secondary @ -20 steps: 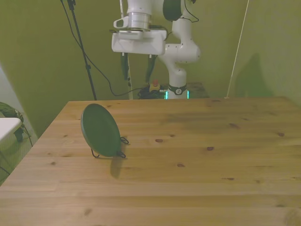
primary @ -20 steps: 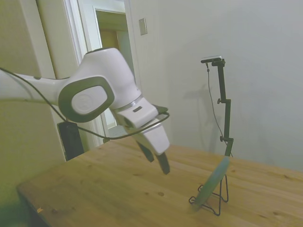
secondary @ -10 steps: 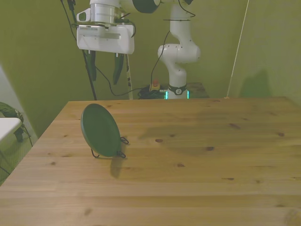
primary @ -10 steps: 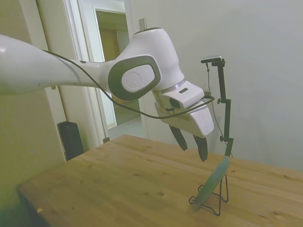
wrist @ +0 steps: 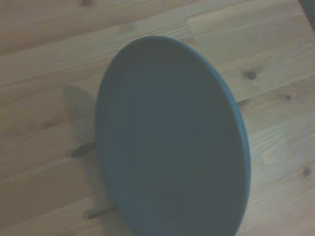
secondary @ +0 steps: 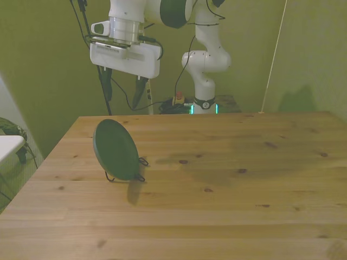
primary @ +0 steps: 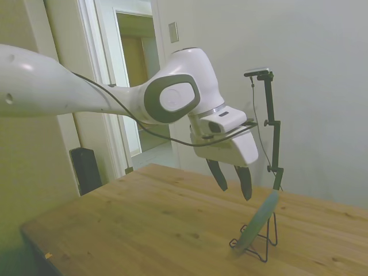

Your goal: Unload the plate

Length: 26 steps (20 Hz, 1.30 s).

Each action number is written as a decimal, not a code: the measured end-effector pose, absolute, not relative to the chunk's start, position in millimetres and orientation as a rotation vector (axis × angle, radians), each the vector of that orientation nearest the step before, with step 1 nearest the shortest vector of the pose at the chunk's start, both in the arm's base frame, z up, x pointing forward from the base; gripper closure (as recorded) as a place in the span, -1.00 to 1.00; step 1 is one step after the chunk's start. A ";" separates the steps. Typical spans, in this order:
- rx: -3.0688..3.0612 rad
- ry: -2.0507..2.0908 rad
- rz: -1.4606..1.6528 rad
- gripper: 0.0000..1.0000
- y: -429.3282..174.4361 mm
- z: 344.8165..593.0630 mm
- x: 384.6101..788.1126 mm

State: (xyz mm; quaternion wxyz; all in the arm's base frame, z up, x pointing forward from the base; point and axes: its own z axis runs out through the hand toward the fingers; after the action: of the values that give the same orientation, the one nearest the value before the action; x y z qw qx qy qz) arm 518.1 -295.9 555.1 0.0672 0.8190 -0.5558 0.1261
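Grey-green plate [secondary: 115, 150] leans on wire stand [primary: 260, 240], below gripper [primary: 232, 183]. Jaws spread, nothing held. Suggest moving forward over the top rim, descending to straddle it, then closing before lifting clear of the stand.

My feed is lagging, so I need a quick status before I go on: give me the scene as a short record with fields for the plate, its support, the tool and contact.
plate: grey-green plate, standing on edge, leaning, near the front view's left side of the table
support: thin black wire stand, plate resting in it
tool: tool above the plate, fingers apart, pointing down
contact: none; clear gap between tool and plate rim in the side view
wrist view: plate face fills about a third of the picture
task state: plate not yet lifted off the stand
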 end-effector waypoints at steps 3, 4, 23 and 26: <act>2.427 -1.649 0.386 -1.00 -305.2 560.6 525.0; 2.411 -1.643 0.382 -1.00 -309.0 561.0 526.7; 2.390 -1.543 0.423 -1.00 -331.4 520.8 567.1; 2.399 -1.521 0.440 1.00 -334.9 515.8 566.0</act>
State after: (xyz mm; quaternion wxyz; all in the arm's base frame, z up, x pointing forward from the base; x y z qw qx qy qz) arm 566.0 -334.9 515.8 0.1333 0.8272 -0.5244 0.1517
